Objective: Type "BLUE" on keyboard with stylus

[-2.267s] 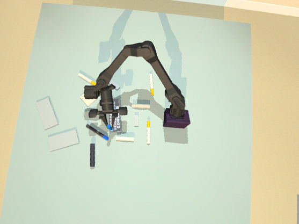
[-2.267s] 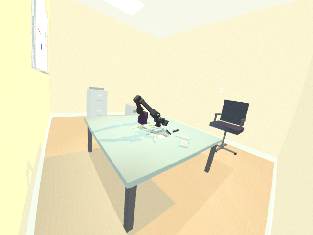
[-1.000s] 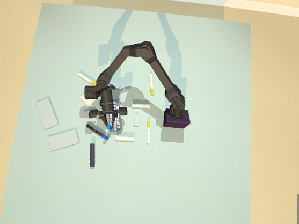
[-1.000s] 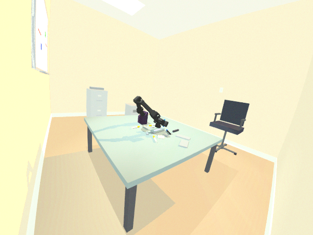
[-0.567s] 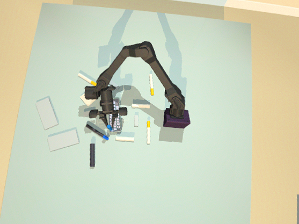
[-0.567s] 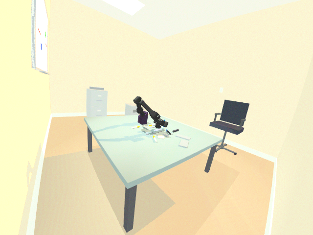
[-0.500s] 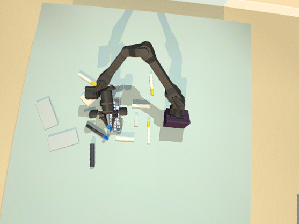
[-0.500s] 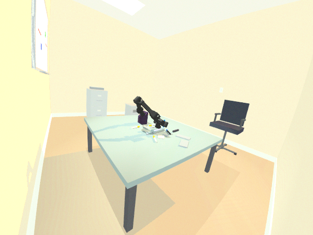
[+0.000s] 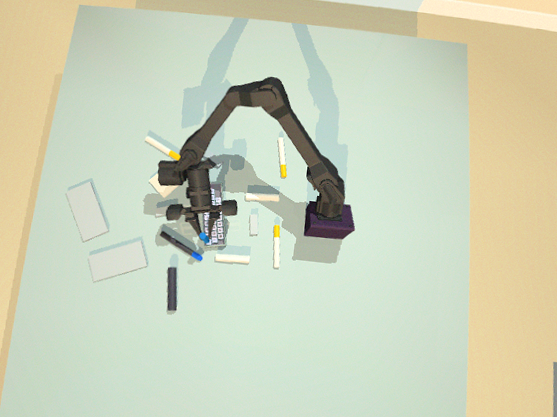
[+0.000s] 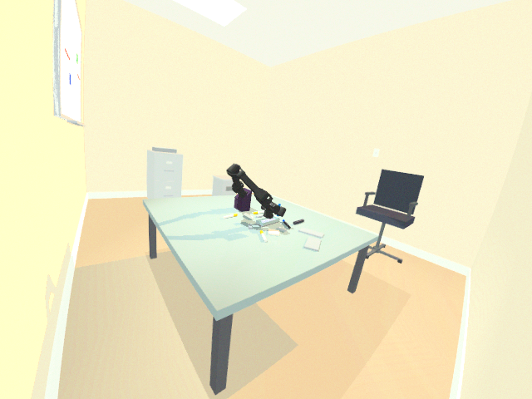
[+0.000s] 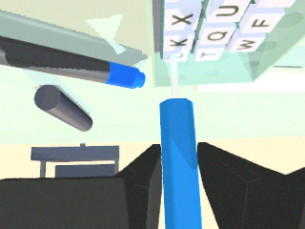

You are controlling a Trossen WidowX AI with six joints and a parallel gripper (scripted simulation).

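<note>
My gripper (image 9: 203,233) (image 11: 178,151) is shut on the blue stylus (image 11: 180,124). The stylus stands between the two black fingers, with its thin white tip pointing at the keyboard (image 9: 220,226) (image 11: 216,74). In the wrist view the tip overlaps the end key beside the K key (image 11: 179,42). That key's letter is mostly hidden, and I cannot tell whether it is pressed down. The X, Q, U, W and F keys also show. The arm hides part of the keyboard in the top view. The B and E keys cannot be made out.
A black marker with a blue cap (image 9: 176,242) (image 11: 54,59) lies just beside the keyboard. A dark cylinder (image 9: 172,288) (image 11: 64,109) lies farther out. White markers with yellow caps (image 9: 276,248), white sticks (image 9: 231,259) and two flat grey blocks (image 9: 118,261) (image 9: 87,210) lie around.
</note>
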